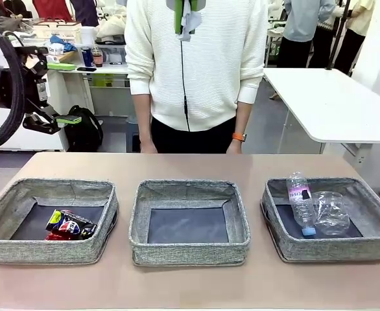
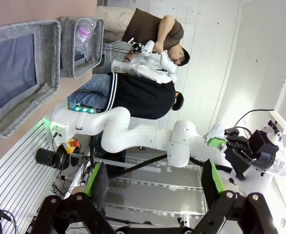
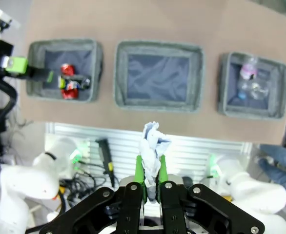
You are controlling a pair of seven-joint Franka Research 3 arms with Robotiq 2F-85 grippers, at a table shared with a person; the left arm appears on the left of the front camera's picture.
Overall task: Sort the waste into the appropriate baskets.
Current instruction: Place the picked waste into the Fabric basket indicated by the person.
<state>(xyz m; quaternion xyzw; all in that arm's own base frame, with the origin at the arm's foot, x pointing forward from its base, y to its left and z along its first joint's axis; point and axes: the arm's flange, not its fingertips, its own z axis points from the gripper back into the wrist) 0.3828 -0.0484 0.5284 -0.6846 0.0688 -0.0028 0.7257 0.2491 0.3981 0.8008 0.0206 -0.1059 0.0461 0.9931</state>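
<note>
High over the near edge of the table, my right gripper (image 1: pixel 185 16) (image 3: pixel 150 158) is shut on the white crumpled paper wad (image 1: pixel 190 23) (image 3: pixel 153 142). Three grey baskets stand in a row. The left basket (image 1: pixel 47 249) (image 3: pixel 35 58) holds a crushed dark-blue can (image 1: pixel 71 224) lying on a crushed red can (image 1: pixel 55 236). The middle basket (image 1: pixel 189 249) (image 3: pixel 157 48) (image 2: pixel 48 63) has nothing in it. In the right basket (image 1: pixel 332 247) (image 3: pixel 226 83) (image 2: pixel 96 44) lie a clear bottle (image 1: pixel 300 201) (image 3: pixel 248 72) and a clear cup (image 1: pixel 332 212). My left gripper (image 1: pixel 63 92) (image 2: pixel 153 185) hangs open, off the table's left.
A person in a white sweater (image 1: pixel 196 65) stands at the table's far edge, behind the middle basket. Bare tabletop (image 1: pixel 190 165) runs between the person and the baskets. A white table (image 1: pixel 332 103) is at the back right.
</note>
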